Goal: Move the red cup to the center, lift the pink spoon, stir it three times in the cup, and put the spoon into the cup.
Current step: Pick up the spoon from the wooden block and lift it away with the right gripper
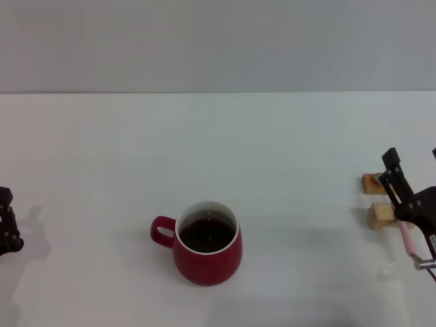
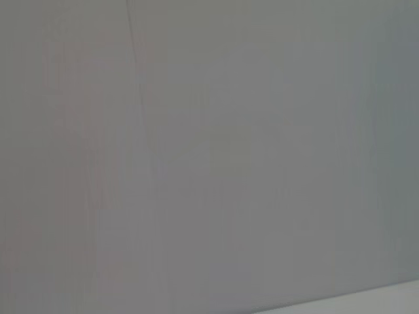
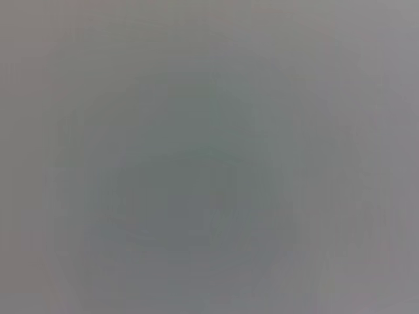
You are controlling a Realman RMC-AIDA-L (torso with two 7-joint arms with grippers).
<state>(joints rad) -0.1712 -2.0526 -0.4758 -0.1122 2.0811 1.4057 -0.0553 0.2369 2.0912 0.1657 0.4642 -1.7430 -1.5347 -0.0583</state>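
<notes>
The red cup point(image 1: 206, 246) stands upright near the middle of the table's front, with dark liquid inside and its handle pointing to the left. At the far right the pink spoon point(image 1: 407, 238) shows its pale handle, with the silver end toward the front edge. My right gripper point(image 1: 412, 161) hovers over the spoon's far end and the blocks. Its two dark fingers are spread apart with nothing seen between the tips. My left gripper point(image 1: 7, 223) hovers at the far left edge, well away from the cup. Both wrist views show only blank grey.
Two small tan wooden blocks point(image 1: 372, 182) point(image 1: 381, 214) sit at the far right, beside the right gripper. The white table point(image 1: 204, 150) runs back to a grey wall.
</notes>
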